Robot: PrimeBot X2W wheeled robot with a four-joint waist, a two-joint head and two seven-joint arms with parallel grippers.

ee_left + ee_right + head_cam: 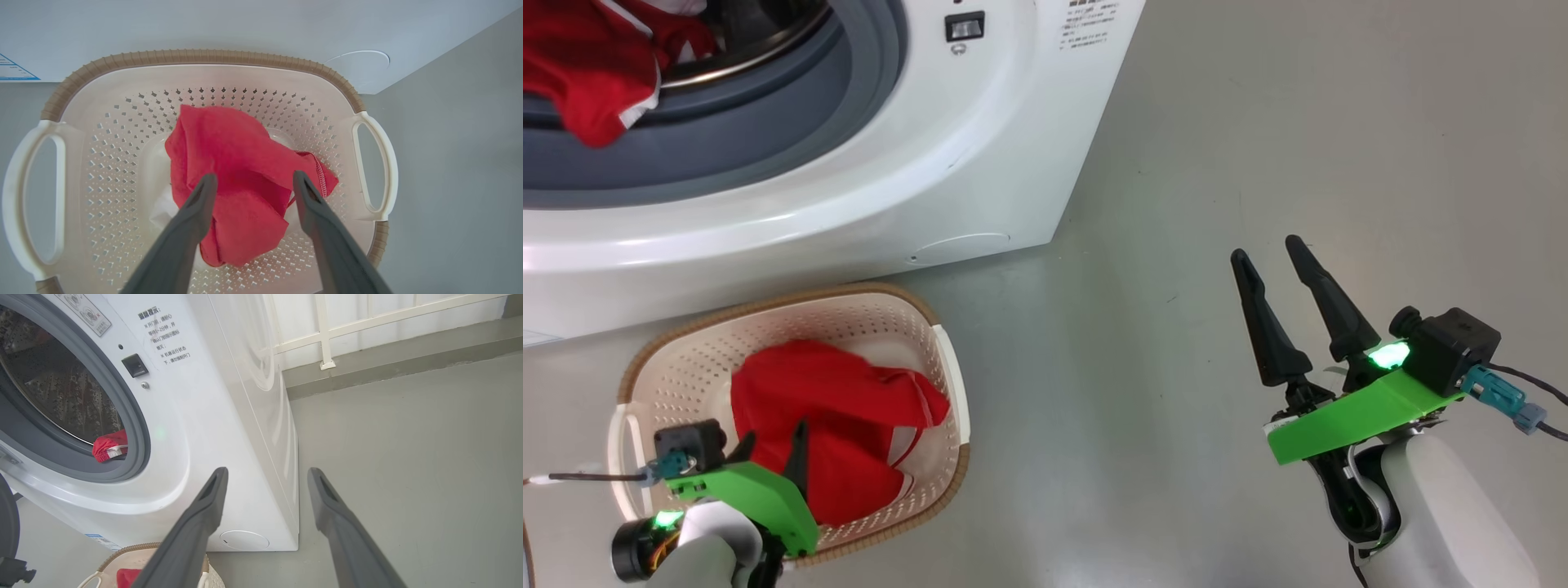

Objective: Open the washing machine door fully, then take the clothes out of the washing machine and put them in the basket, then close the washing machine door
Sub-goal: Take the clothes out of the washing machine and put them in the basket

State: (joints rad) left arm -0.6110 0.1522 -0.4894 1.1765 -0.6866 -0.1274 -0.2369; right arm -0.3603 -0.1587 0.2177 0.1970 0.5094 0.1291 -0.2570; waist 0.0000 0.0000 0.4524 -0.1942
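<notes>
At 10 o'clock in the head view, the washing machine [980, 163], cropped by the top and left edges, mouth open, grey gasket [768, 139] bared. Over the drum's lip, red clothes [588, 73] with white trim, partly cut off; amount deeper inside impossible to tell. At 7 o'clock, the basket [686, 359] on the floor [1143, 343], touching the machine's front or just short of it, hard to say which. Inside, a red garment [833, 425] heaped toward the right wall, hiding most of the base. Over it, the left claw [773, 437], largely masked by its green bracket [760, 494] from the head; from the left wrist, fingers [192, 220] spread wide, holding nothing, cloth loose beneath and between them. At that view's 10 o'clock, a corner of a blue label [16, 71], print too small to read. Further right, near 12 o'clock from the head, a black latch socket [965, 26]. Bare grey floor, faintly glossy, from centre to right edge. At 4 o'clock, the right claw [1267, 250], fully open, empty, well apart from machine and basket. Past it in the right wrist view, a low grey step [388, 371] and white railing [325, 335] at 1 o'clock; at 8 o'clock a dark rounded shape [8, 522], cut off, not identifiable.
</notes>
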